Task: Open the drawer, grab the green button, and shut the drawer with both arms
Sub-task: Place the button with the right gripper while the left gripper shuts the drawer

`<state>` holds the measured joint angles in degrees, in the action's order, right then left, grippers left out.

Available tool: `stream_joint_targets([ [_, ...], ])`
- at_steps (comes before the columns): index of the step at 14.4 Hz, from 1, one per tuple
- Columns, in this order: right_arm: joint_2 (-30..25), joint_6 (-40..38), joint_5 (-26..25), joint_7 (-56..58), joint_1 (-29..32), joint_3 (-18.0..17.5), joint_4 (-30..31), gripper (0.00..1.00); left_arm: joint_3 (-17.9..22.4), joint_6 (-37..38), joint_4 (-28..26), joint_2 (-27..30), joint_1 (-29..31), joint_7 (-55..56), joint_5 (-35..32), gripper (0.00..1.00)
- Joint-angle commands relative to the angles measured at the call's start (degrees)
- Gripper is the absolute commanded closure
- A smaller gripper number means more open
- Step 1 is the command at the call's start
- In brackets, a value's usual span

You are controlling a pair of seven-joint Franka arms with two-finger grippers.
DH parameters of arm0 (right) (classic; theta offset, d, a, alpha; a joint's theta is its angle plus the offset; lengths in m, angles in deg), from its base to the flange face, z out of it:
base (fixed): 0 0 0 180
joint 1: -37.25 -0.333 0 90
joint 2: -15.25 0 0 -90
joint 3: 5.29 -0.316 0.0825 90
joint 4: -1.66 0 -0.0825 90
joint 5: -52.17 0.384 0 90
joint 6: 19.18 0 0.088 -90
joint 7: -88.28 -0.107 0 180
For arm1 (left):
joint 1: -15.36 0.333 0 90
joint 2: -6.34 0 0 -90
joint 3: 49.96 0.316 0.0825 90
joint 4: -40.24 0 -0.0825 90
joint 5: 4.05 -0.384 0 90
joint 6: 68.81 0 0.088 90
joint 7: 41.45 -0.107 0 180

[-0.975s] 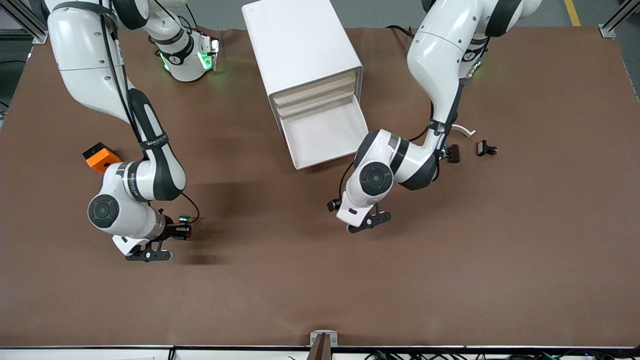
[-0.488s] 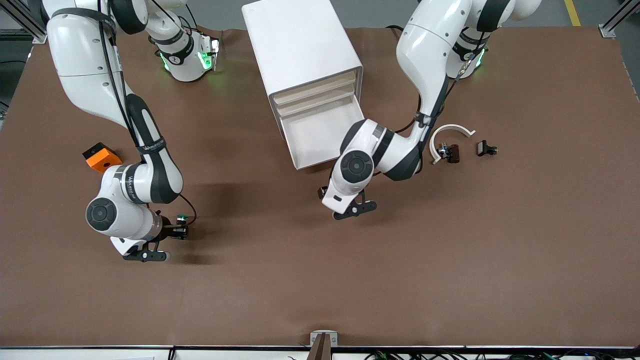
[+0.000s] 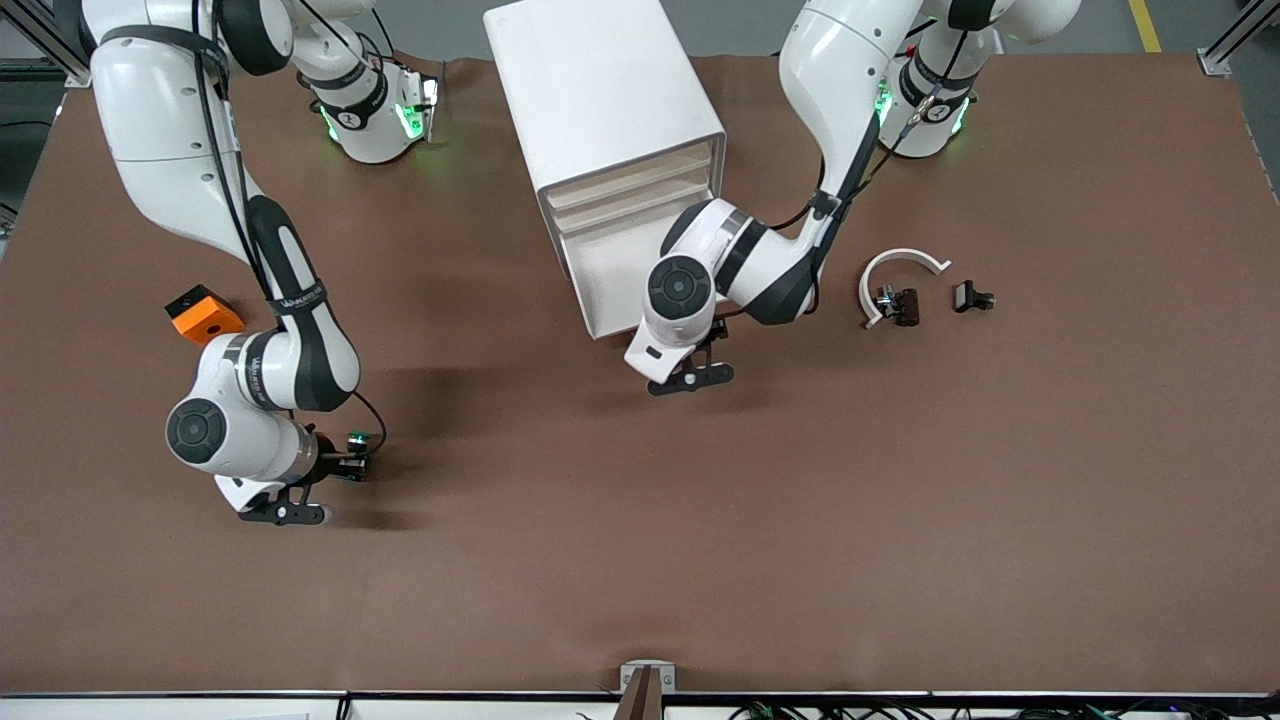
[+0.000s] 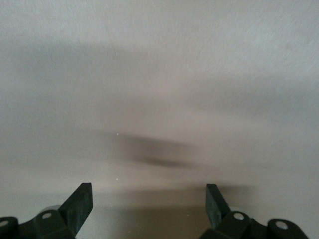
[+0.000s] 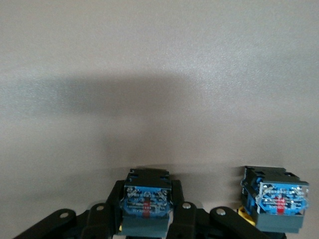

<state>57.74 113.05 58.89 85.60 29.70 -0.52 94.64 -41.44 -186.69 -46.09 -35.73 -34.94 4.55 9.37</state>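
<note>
Currently: right hand low over the surface toward the right arm's end, clamped on the button. Round green cap faces up. The right wrist view shows the black-and-blue block body pinched between the two black fingers.

In the same wrist view a second block of the same black-and-blue make sits beside the held one, apart from it, with a sliver of yellow at its base. It does not show in the front view.

Left hand: flat black fingers spread wide apart, nothing between them. It hangs over the surface just in front of the open drawer, at the corner toward the left arm's end.

Cabinet: smooth white box with rounded edges, standing between the two arm bases. Two upper drawers are pushed in. The lowest drawer is pulled out toward the front camera. It is a shallow white tray, and the part of its floor that shows is plain white. The left arm's wrist covers one corner.

Surface: matte brown sheet, faintly creased.

Other items:
- Orange block with a dark top face, beside the right arm's forearm.
- Thin white curved strip, toward the left arm's end.
- Small dark part at one end of the strip.
- Second small black part near the first.
</note>
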Motion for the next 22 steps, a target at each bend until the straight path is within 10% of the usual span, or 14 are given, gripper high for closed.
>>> stream_joint_targets([
  [1,-0.1,0.6,-0.2,0.0,1.0,-1.0,0.4,1.00,0.5,-0.1,-4.0,3.0,-1.5,0.4,-1.9,0.00],
  [2,-0.1,0.5,-0.1,0.0,1.0,-1.0,0.4,1.00,0.4,-0.1,-4.7,3.6,-1.6,0.0,-2.0,0.00],
  [3,-0.1,0.3,-0.2,0.0,1.0,-1.0,0.3,0.71,0.2,-0.1,-5.2,4.0,-1.6,-0.2,-1.9,0.00],
  [4,0.0,0.2,-0.1,-0.5,1.0,-1.0,0.3,0.01,0.1,-0.1,-5.5,4.2,-1.8,-0.2,-1.9,0.00],
  [22,-19.1,-41.0,-5.2,0.0,2.7,-0.5,-14.6,0.00,-6.0,-0.1,-5.7,4.6,-2.4,-0.1,-1.2,0.00],
])
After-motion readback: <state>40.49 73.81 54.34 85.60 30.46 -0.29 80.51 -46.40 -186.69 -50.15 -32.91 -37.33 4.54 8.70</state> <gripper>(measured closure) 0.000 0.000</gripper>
